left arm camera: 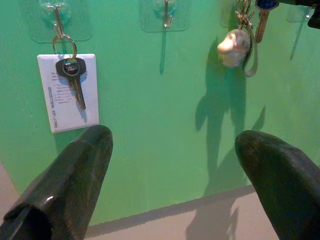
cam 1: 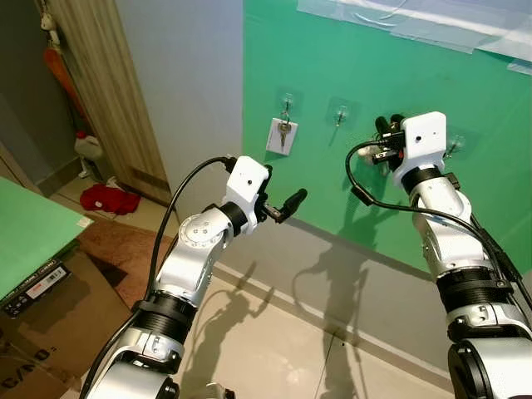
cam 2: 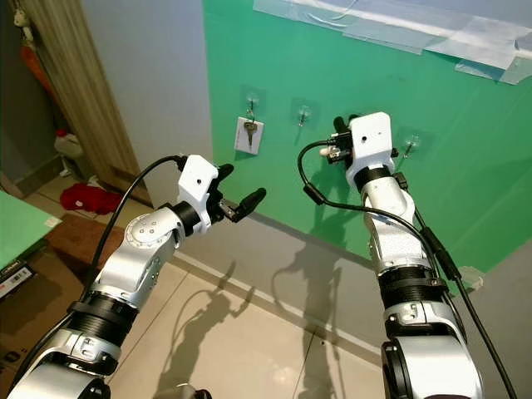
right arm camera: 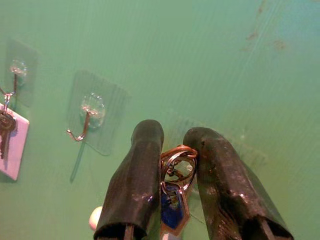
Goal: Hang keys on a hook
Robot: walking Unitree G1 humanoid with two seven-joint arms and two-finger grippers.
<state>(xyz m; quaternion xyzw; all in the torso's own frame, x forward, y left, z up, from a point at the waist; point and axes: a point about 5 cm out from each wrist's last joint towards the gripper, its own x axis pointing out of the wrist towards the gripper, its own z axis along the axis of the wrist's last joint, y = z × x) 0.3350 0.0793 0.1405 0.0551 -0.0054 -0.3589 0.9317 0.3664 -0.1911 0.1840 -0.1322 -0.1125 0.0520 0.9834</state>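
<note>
Your right gripper (right arm camera: 172,165) was clenched on the keys (right arm camera: 175,197) by their ring, up at the green wall (cam 1: 416,183), an empty hook (right arm camera: 82,125) just beside it. Your left gripper (left arm camera: 172,175) was spread wide, holding nothing.

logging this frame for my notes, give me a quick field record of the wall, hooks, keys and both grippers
wall: green panel with clear adhesive hooks in a row
leftmost hook: black-headed key with white tag hanging on it
next hook: bare
right gripper: up at the wall, shut on key ring with blue-headed key
left gripper: open, short of the wall, holding nothing
</note>
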